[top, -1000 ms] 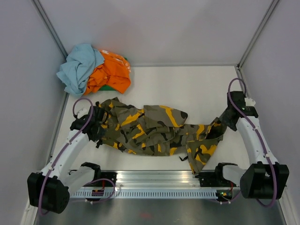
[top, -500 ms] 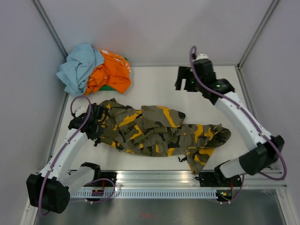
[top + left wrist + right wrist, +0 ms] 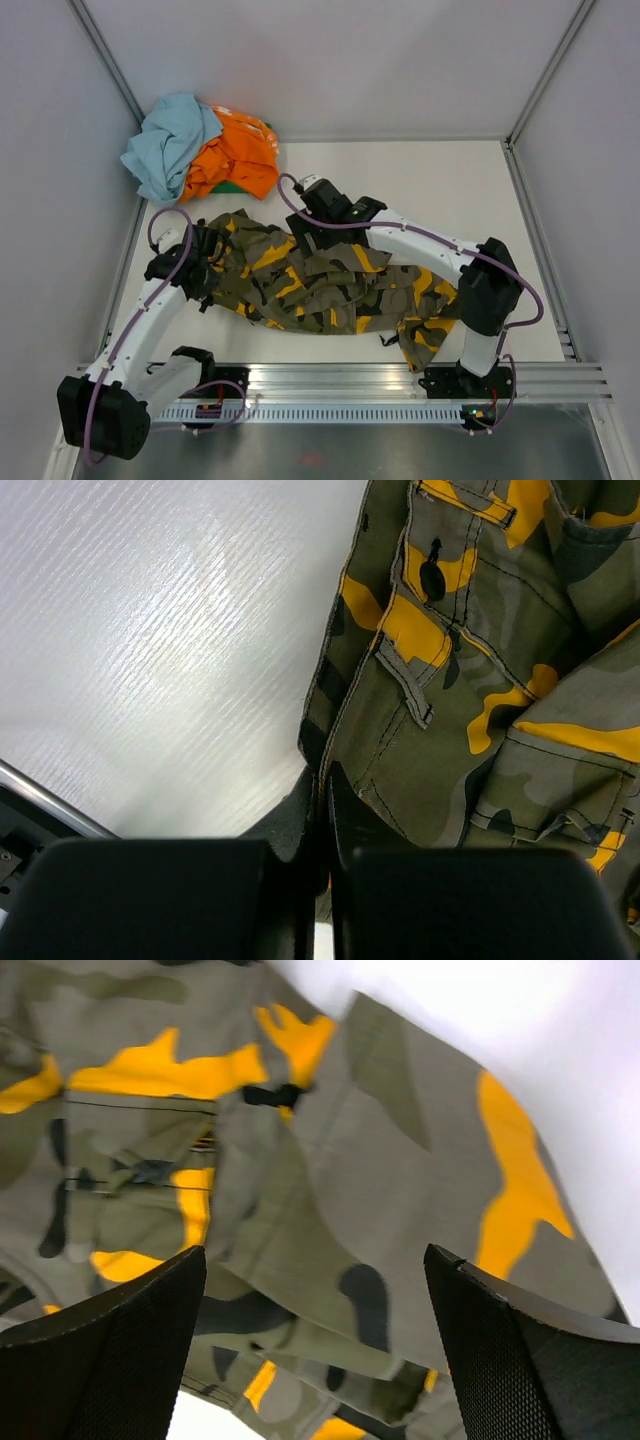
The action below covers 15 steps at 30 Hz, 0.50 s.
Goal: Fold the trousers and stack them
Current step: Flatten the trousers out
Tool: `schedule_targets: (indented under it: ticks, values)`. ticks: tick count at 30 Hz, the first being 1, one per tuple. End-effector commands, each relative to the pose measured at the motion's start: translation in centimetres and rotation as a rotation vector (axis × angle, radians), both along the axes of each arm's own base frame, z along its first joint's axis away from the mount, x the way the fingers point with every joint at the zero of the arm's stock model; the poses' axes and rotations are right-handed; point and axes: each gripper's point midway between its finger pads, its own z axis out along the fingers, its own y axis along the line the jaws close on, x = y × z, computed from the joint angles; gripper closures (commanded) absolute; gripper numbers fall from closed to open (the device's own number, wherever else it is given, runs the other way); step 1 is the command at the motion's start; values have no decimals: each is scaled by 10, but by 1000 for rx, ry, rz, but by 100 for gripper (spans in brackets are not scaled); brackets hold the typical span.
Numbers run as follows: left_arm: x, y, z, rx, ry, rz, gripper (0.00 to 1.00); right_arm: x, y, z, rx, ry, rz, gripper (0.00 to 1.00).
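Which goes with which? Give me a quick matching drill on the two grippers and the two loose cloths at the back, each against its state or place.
Things:
1. left gripper
2. right gripper
3. blue cloth
4. orange cloth

States or places:
A. open, above the middle of the trousers
B. outermost in the far-left corner
C. shut on the trousers' left end
D. against the blue cloth, on its right

Pairs: 1-C, 2-A, 3-B, 4-D.

You see your right gripper (image 3: 315, 1260) spread wide, its two black fingers (image 3: 110, 1345) framing the rumpled camouflage trousers (image 3: 400, 1140) below, with white table (image 3: 560, 1040) at upper right.
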Motion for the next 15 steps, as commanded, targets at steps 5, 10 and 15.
schedule_targets:
  ticks: [5,10,15]
  values:
    - [4,3,4,0,-62,19,98,-11,30,-21,-76,-77,51,4]
    - [3,6,7,9,-70,16,98,-10,17,-60,-189,-60,16,5]
    - [1,7,7,13,-79,22,98,-11,15,-77,-210,-54,-14,19]
